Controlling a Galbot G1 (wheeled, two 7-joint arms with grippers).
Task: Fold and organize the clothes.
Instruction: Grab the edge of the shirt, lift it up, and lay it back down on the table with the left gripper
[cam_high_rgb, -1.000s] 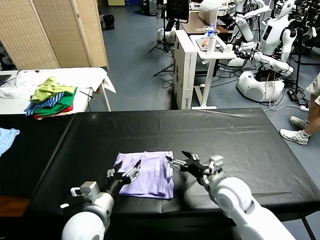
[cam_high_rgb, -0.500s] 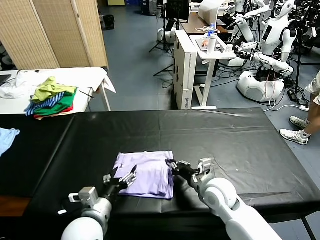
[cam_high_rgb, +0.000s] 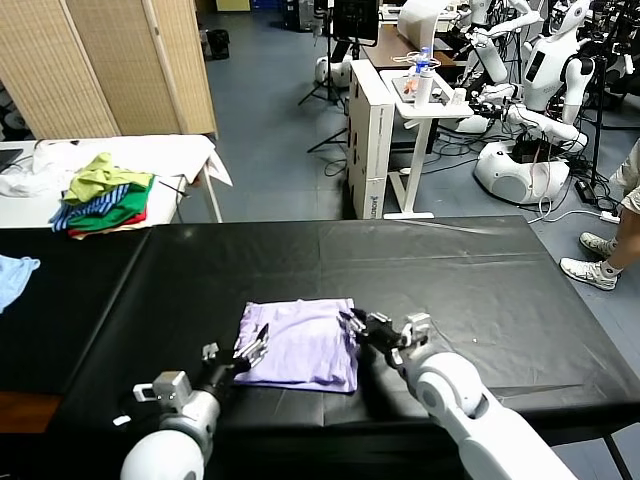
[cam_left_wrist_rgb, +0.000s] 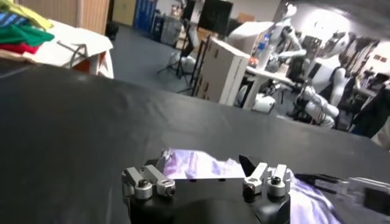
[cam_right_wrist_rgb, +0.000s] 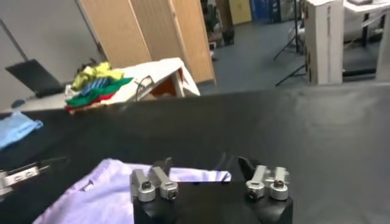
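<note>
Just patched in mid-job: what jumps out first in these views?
A folded lavender T-shirt lies on the black table, near its front edge. The left gripper, open, sits at the shirt's left edge, and the right gripper at its right edge. A bright pile of clothes sits on a white table far left.

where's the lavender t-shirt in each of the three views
Head view: the folded lavender T-shirt lies on the black table's near middle, between the left gripper and the right gripper.
Left wrist view: just beyond that gripper's fingers, low in the picture.
Right wrist view: low and left, under the fingers.
Shared landmark: the multicoloured garment pile on the white table, seen in all three.
</note>
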